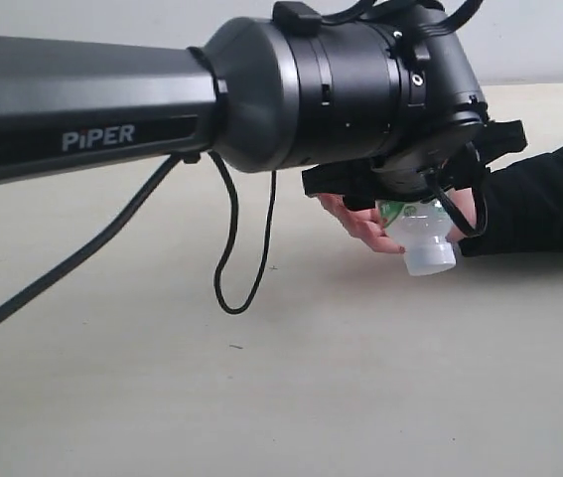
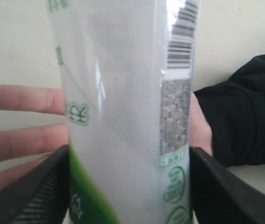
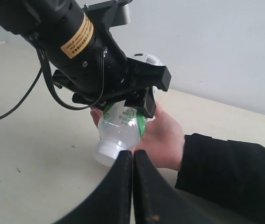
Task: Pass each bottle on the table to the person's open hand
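A white-and-green labelled bottle (image 1: 422,237) hangs tilted, its white cap (image 3: 105,155) pointing down toward the table (image 1: 261,397). My left gripper (image 2: 130,186) is shut on the bottle's body, with a black finger (image 2: 27,196) on each side of the label. The person's open hand (image 3: 164,135) lies palm up right beneath the bottle (image 3: 120,127), fingers spread (image 2: 22,140). Whether the bottle rests on the palm I cannot tell. My right gripper (image 3: 132,156) hovers close by, shut and empty, pointing at the hand.
The left arm (image 1: 112,109) stretches across the exterior view and hides much of the scene. A black cable (image 1: 231,268) loops down from it. The person's black sleeve (image 1: 544,199) lies on the table at the right. A pale wall (image 3: 225,46) stands behind.
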`<state>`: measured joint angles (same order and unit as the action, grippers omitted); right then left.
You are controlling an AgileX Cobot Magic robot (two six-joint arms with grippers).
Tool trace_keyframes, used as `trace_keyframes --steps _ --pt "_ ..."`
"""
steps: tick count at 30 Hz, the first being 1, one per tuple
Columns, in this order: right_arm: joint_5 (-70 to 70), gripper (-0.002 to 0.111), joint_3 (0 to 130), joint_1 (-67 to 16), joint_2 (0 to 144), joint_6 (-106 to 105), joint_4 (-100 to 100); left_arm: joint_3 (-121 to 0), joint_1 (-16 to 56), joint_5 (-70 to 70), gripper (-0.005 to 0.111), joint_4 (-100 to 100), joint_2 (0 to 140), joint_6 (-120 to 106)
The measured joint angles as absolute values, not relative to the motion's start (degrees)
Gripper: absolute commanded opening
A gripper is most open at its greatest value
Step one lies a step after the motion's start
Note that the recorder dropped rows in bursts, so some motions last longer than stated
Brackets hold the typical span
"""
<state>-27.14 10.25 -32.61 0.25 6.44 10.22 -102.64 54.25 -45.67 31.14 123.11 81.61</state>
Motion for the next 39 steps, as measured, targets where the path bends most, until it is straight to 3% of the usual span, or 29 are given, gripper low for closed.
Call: trace_keyframes --steps 18,20,28,39 --pt "-27.1 0.001 10.2 -32.6 0.3 6.4 10.2 -102.6 53.2 -41.7 0.002 31.7 127.7 82.0" --pt "-27.1 0.001 10.2 -32.6 0.3 6.4 10.2 -102.6 53.2 -41.6 0.009 31.7 127.7 82.0" --pt "-27.1 0.001 10.2 -32.6 0.3 6.4 10.2 -102.6 52.6 -41.2 0.058 28.0 127.7 81.4" --pt "-27.1 0.001 10.2 -32.6 0.3 6.4 10.2 -102.6 52.6 -38.3 0.079 27.9 127.7 78.8"
